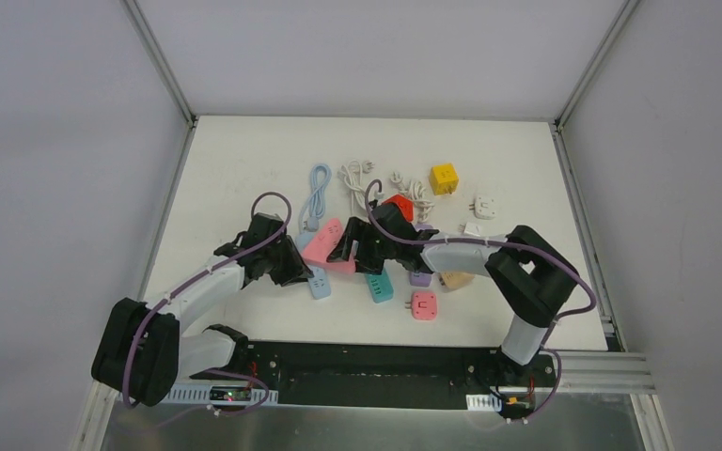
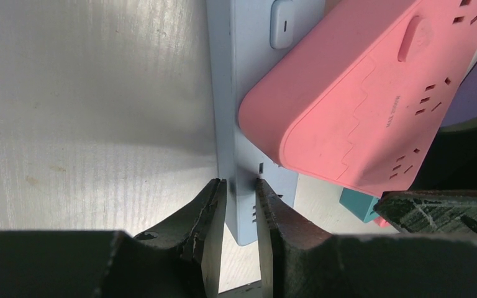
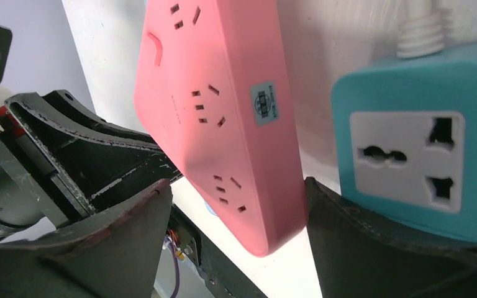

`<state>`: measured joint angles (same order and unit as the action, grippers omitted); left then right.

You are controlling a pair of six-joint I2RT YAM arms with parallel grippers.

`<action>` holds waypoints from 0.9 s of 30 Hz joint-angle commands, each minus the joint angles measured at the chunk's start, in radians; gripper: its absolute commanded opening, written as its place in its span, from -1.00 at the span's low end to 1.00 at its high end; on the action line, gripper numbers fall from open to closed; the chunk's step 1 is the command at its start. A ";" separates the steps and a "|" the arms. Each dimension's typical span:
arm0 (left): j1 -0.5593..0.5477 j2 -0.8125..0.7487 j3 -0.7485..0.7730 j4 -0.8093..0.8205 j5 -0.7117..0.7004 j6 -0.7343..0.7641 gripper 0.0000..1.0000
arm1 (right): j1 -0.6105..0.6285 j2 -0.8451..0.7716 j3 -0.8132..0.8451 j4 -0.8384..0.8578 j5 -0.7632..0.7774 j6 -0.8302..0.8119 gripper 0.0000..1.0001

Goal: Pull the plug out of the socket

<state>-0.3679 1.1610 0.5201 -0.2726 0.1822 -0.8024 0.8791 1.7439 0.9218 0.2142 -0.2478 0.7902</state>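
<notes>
Left gripper (image 2: 241, 186): narrow, just above the lower end of the light-blue power strip (image 2: 242, 93), left of centre in the top view. Pink socket strip (image 2: 360, 105): tilted, lying across the blue one, mid-frame. Right gripper (image 3: 236, 186): jaws wide, pink strip between them, unclamped. Teal adapter (image 3: 410, 167) at right.

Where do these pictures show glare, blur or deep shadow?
Left wrist view: glare whitens the table left of the blue power strip; the left pincer is dark and soft. Right wrist view: the right pincer is blurred shadow, the pink power strip sharp. Top view: even light.
</notes>
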 commanded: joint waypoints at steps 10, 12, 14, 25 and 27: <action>-0.009 -0.138 -0.041 -0.164 -0.175 -0.010 -0.22 | 0.058 0.080 -0.022 0.308 0.001 0.201 0.15; -0.009 -0.185 -0.053 -0.152 -0.176 -0.016 -0.10 | 0.077 0.094 -0.031 0.348 0.017 0.234 0.09; -0.009 -0.230 -0.064 -0.139 -0.200 -0.013 0.08 | 0.091 0.106 -0.031 0.367 0.034 0.266 0.07; -0.009 -0.256 -0.095 -0.097 -0.148 0.030 0.24 | 0.093 0.139 -0.011 0.376 0.068 0.309 0.34; -0.009 -0.248 -0.108 -0.072 -0.115 0.046 0.25 | 0.084 0.142 -0.013 0.385 0.061 0.303 0.37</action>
<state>-0.3676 0.8989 0.4366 -0.3824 0.0219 -0.7982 0.9791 1.8824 0.8951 0.5209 -0.1978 1.0809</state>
